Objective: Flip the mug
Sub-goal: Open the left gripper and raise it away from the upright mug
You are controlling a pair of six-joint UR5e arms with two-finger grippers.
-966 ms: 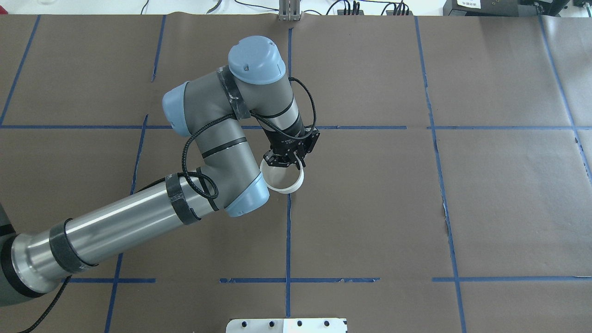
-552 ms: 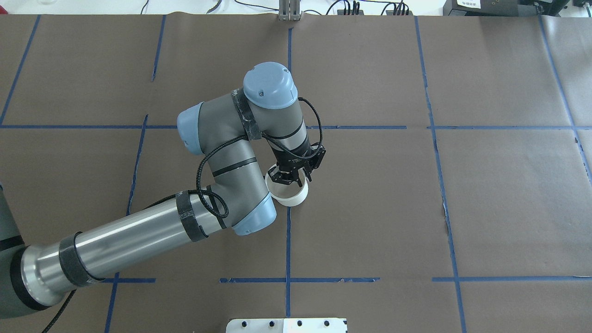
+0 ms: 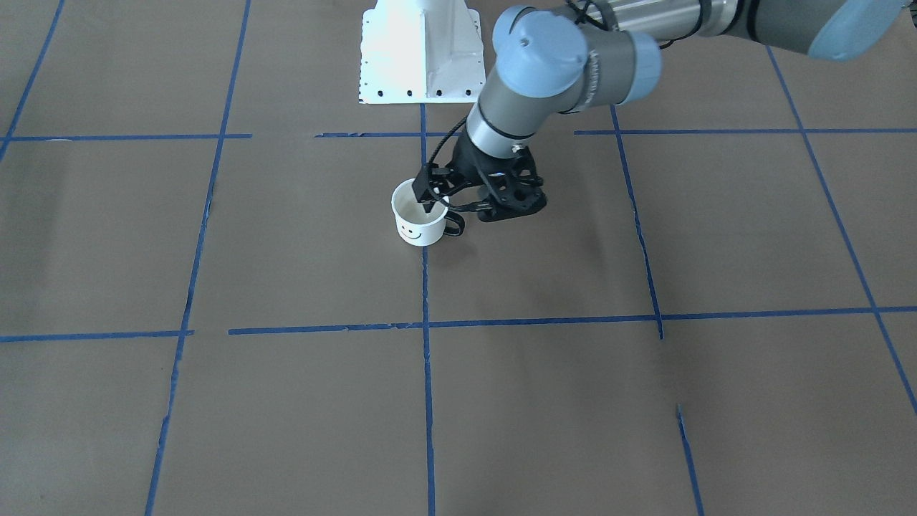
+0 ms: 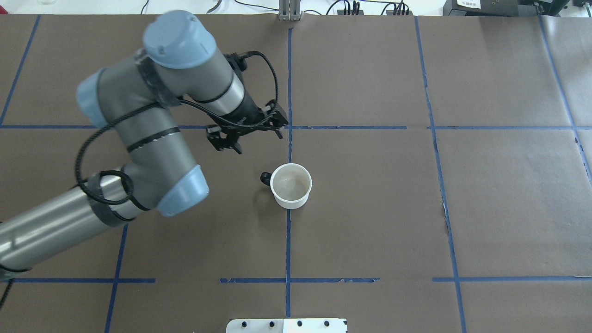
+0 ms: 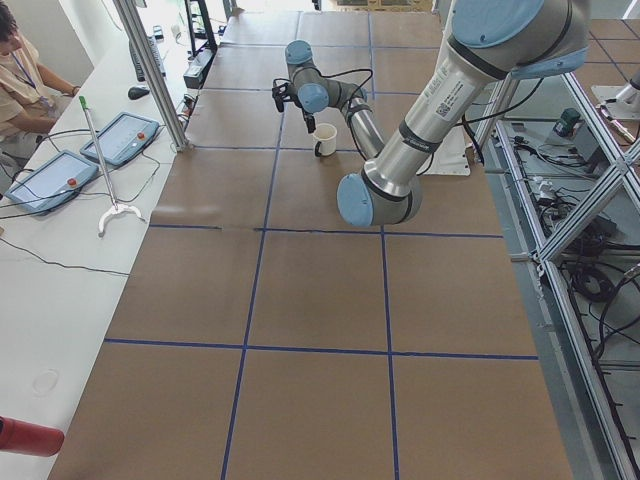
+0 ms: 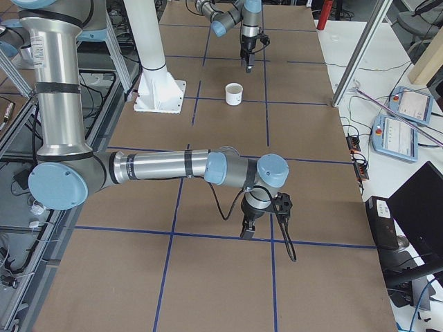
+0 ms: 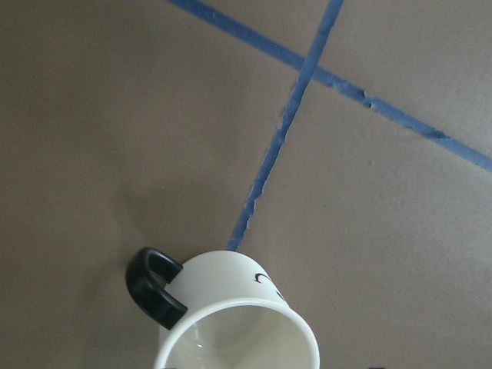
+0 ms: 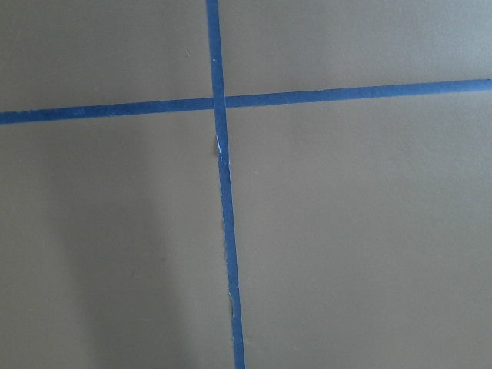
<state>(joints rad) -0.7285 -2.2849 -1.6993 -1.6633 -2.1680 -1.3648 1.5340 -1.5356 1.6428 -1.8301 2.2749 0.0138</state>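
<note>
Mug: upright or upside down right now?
Upright. The mug stands on its base, mouth up; the overhead view looks straight into its empty inside.

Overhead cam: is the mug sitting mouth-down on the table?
No, the mug stands mouth-up, with its pale interior open to the camera.

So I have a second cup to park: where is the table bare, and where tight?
Bare in the overhead view: the squares right of the mug, both sides of the long blue tape line, and the strip between mug and white base plate. Crowded: left of the mug, under the left arm.
</note>
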